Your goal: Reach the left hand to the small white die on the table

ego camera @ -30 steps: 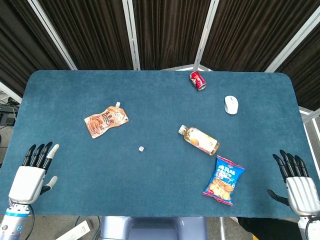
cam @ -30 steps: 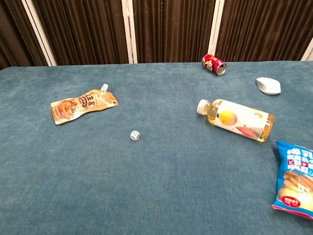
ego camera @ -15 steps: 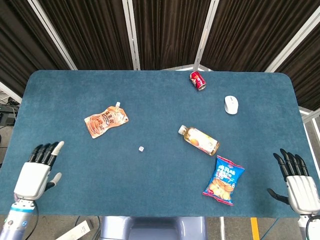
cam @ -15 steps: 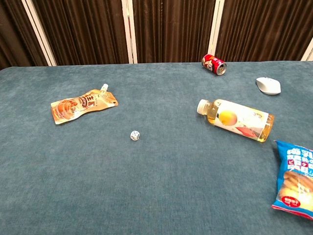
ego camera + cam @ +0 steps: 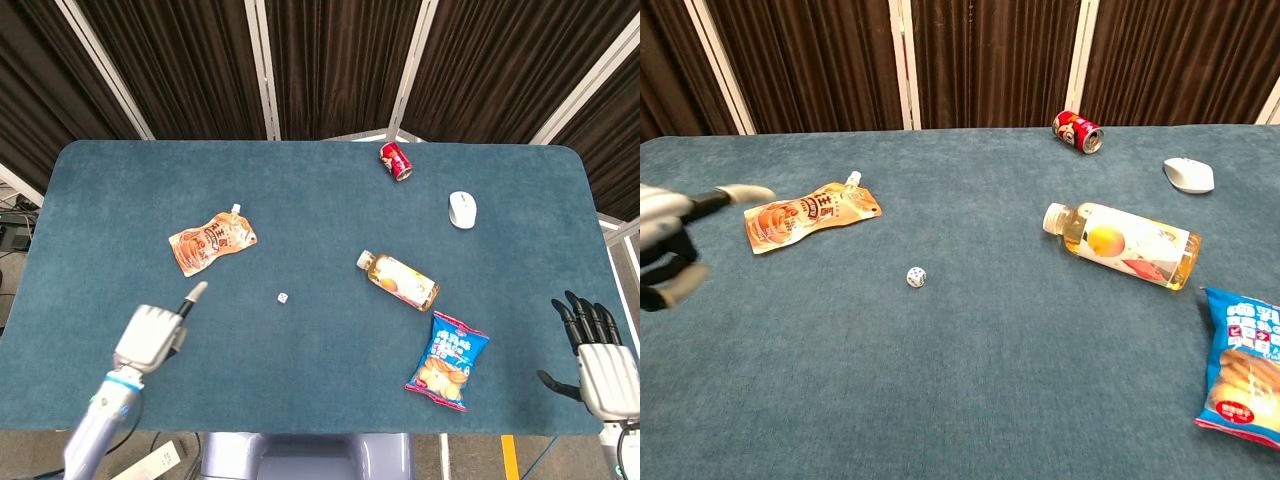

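The small white die [image 5: 283, 298] [image 5: 916, 277] lies on the blue table [image 5: 320, 200] near its middle, a little toward the front. My left hand [image 5: 152, 338] [image 5: 670, 243] hovers over the front left of the table, well to the left of the die and holding nothing. One light-tipped finger [image 5: 195, 294] [image 5: 740, 193] stretches out toward the die. My right hand [image 5: 598, 352] stays at the front right edge with its fingers spread and nothing in it; the chest view does not show it.
An orange spout pouch [image 5: 211, 241] lies behind the left hand. Right of the die are a juice bottle [image 5: 399, 281] on its side and a blue chip bag [image 5: 448, 361]. A red can [image 5: 395, 160] and a white mouse [image 5: 462, 209] sit further back.
My left hand has moved from the front left corner inward and to the right, toward the die, and now shows in the chest view. The right hand has barely shifted.
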Action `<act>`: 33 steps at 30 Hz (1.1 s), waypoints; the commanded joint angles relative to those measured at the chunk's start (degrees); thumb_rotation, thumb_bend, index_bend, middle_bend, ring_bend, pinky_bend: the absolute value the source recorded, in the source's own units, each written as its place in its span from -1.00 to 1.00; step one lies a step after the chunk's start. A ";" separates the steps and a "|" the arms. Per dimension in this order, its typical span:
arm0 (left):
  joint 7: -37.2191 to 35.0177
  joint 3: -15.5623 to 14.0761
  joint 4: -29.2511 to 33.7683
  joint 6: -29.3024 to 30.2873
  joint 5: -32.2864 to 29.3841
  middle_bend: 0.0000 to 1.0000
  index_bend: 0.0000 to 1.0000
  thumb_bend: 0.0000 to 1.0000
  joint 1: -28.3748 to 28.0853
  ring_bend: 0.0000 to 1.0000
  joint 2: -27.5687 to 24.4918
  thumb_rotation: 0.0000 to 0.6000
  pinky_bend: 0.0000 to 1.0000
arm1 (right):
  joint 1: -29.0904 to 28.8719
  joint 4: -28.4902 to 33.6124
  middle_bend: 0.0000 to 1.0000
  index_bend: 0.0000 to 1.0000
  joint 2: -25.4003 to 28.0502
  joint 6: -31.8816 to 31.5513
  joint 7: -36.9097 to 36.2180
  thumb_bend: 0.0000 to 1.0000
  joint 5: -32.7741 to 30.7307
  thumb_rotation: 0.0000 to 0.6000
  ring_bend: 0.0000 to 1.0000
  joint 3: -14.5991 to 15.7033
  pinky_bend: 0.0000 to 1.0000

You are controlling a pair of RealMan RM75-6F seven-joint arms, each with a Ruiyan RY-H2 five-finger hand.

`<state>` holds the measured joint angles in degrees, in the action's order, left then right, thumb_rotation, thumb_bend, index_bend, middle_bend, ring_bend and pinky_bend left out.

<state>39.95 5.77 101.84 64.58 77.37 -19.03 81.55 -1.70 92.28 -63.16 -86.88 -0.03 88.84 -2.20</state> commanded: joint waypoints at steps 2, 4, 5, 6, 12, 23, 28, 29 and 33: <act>11.27 3.49 1.94 -5.59 -12.81 0.77 -1.00 0.30 -6.74 0.74 5.73 1.00 0.59 | -0.11 0.63 -1.00 -0.87 0.73 0.22 -0.66 -0.99 -0.52 1.00 -1.00 -0.27 -1.00; 14.41 4.25 1.43 -6.44 -16.61 0.77 -1.00 0.30 -8.92 0.74 7.36 1.00 0.59 | -0.06 0.67 -1.00 -0.87 0.91 0.10 -1.17 -0.99 -0.66 1.00 -1.00 -0.38 -1.00; 16.09 4.54 1.20 -6.57 -18.76 0.77 -1.00 0.30 -10.02 0.74 8.13 1.00 0.59 | -0.05 0.61 -1.00 -0.87 1.00 0.09 -1.45 -0.99 -0.76 1.00 -1.00 -0.44 -1.00; 17.57 4.75 1.01 -6.60 -20.76 0.77 -1.00 0.31 -11.06 0.74 8.84 1.00 0.59 | -0.07 0.49 -1.00 -0.87 1.07 0.16 -1.77 -0.99 -0.97 1.00 -1.00 -0.52 -1.00; 22.58 5.33 -2.01 -6.28 -30.39 0.77 -1.00 0.31 -16.94 0.74 13.87 1.00 0.59 | -0.04 -0.14 -1.00 -0.87 1.68 1.06 -3.56 -0.99 -2.44 1.00 -1.00 -0.72 -1.00; 23.72 4.93 -6.72 -5.69 -37.35 0.77 -1.00 0.31 -23.49 0.74 19.06 1.00 0.59 | 0.23 -0.95 -1.00 -0.87 1.84 1.01 -4.88 -0.99 -2.93 1.00 -1.00 -0.76 -1.00; 23.23 3.77 -7.66 -4.95 -38.87 0.77 -1.00 0.31 -24.99 0.74 19.79 1.00 0.59 | 0.25 -0.97 -1.00 -0.88 1.78 0.92 -4.74 -0.99 -2.86 1.00 -1.00 -0.76 -1.00; 23.12 3.51 -7.96 -4.92 -39.17 0.77 -1.00 0.30 -25.27 0.74 19.95 1.00 0.59 | 0.27 -0.92 -1.00 -0.88 1.82 0.86 -4.70 -0.99 -2.83 1.00 -1.00 -0.77 -1.00; 22.82 2.67 -8.21 -4.68 -39.58 0.77 -1.00 0.31 -25.70 0.74 20.13 1.00 0.59 | 0.23 -1.06 -1.00 -0.87 1.80 0.94 -4.75 -0.99 -2.98 1.00 -1.00 -0.85 -1.00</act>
<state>62.89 8.60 93.65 59.80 37.81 -44.65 101.63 -1.47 91.22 -61.36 -85.95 -4.78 85.87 -3.04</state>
